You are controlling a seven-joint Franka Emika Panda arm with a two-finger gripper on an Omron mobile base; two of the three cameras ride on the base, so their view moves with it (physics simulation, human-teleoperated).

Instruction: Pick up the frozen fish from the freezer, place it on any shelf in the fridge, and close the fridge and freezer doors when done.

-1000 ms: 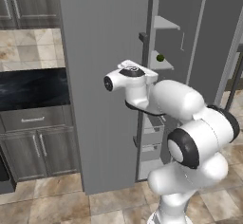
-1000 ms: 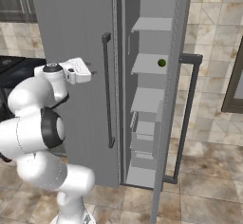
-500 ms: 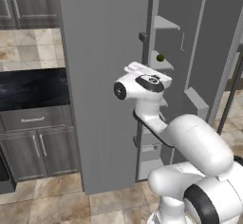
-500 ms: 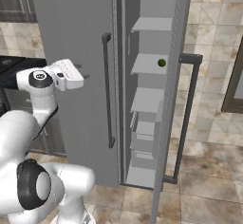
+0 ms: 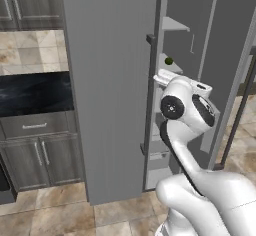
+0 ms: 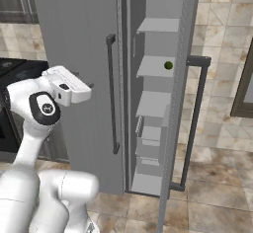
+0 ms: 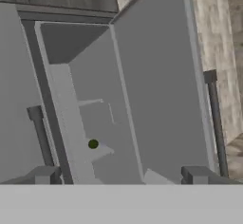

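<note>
The freezer (image 6: pixel 155 103) stands open, its short pale shelves stacked inside. Its door (image 6: pixel 179 103) is swung out to the right, with the dark bar handle (image 6: pixel 197 123) facing outward. The fridge door (image 6: pixel 79 39) to the left is shut, its handle (image 6: pixel 111 94) upright. A small green ball (image 6: pixel 168 65) rests on an upper freezer shelf. The frozen fish is hidden from every view. My gripper (image 7: pixel 121 175) is open and holds nothing. It hovers in front of the fridge door, left of the freezer opening, and points toward it.
A black oven front (image 5: pixel 30 95) and grey lower cabinets (image 5: pixel 35 150) stand left of the unit. A brown-framed panel sits at the far right. Tiled floor (image 6: pixel 217 197) spreads in front of the open freezer door.
The arm has refolded, its elbow swinging down and back. The hand has drawn back from the fridge and freezer. Both doors and the green ball are unmoved.
</note>
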